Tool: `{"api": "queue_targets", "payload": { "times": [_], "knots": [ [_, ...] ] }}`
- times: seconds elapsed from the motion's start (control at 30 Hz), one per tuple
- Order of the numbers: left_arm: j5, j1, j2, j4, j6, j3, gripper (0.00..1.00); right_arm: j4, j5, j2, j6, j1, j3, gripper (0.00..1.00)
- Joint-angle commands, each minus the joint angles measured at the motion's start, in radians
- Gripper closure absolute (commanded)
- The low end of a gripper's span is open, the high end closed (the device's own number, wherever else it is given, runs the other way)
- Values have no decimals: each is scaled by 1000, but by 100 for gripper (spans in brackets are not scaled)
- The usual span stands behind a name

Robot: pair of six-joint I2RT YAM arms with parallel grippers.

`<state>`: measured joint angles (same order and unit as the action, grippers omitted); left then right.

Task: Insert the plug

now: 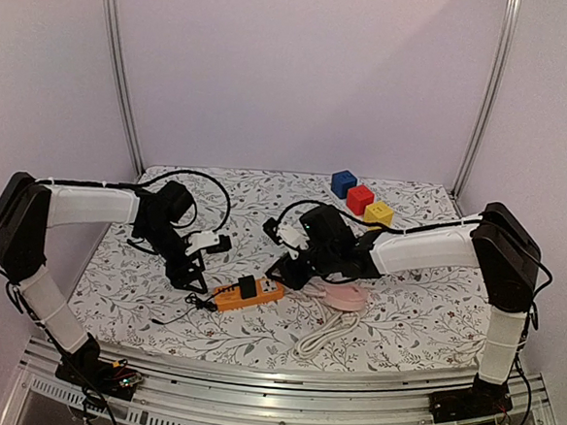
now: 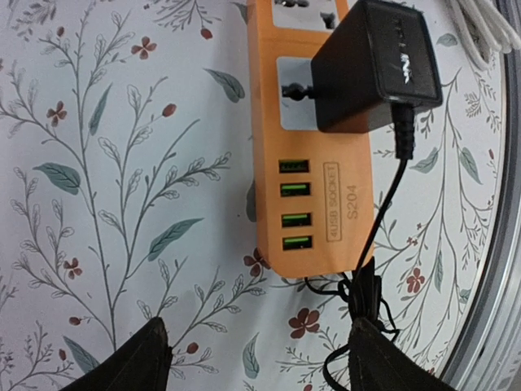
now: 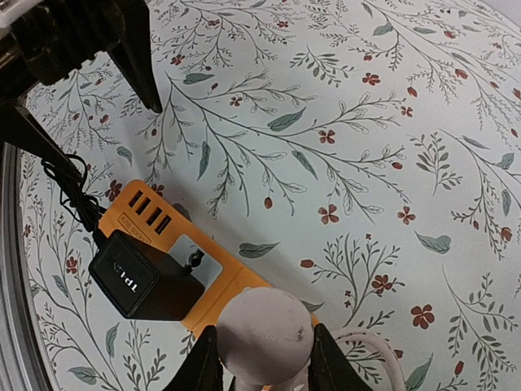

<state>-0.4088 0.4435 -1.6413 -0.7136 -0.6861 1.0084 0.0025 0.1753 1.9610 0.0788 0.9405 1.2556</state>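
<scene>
The right gripper (image 3: 262,358) is clamped on the sides of the round pale plug (image 3: 262,326). The plug sits over the end of the orange power strip (image 3: 151,213), beside the black adapter (image 3: 140,277) seated in a socket. The left gripper (image 2: 264,354) stands apart and empty at the strip's USB end.

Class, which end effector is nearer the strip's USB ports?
Left. The left end effector sits just beyond the USB ports; the right end effector is at the far end of the strip, past the black adapter.
</scene>
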Motion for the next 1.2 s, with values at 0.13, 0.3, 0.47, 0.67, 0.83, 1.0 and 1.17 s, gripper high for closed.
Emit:
{"api": "queue_targets", "payload": {
  "times": [0.13, 0.3, 0.47, 0.67, 0.83, 1.0, 1.17],
  "knots": [
    [0, 51, -4, 62, -26, -80, 26, 64, 32, 46, 116, 2, -13, 100],
    [-13, 78, -7, 72, -7, -85, 27, 90, 24, 33, 146, 14, -44, 100],
    [-31, 90, -7, 72, 11, -90, 30, 96, -60, 0, 198, 42, -86, 100],
    [-58, 92, 4, 70, 12, -105, 31, 149, -138, -33, 226, 75, -137, 100],
    [-74, 92, 7, 66, 19, -105, 32, 172, -170, -16, 256, 79, -159, 100],
    [-86, 92, 13, 64, 20, -109, 32, 159, -275, -62, 266, 115, -174, 100],
    [-92, 92, 16, 66, 25, -106, 32, 171, -336, -78, 328, 152, -198, 100]
  ]
}}
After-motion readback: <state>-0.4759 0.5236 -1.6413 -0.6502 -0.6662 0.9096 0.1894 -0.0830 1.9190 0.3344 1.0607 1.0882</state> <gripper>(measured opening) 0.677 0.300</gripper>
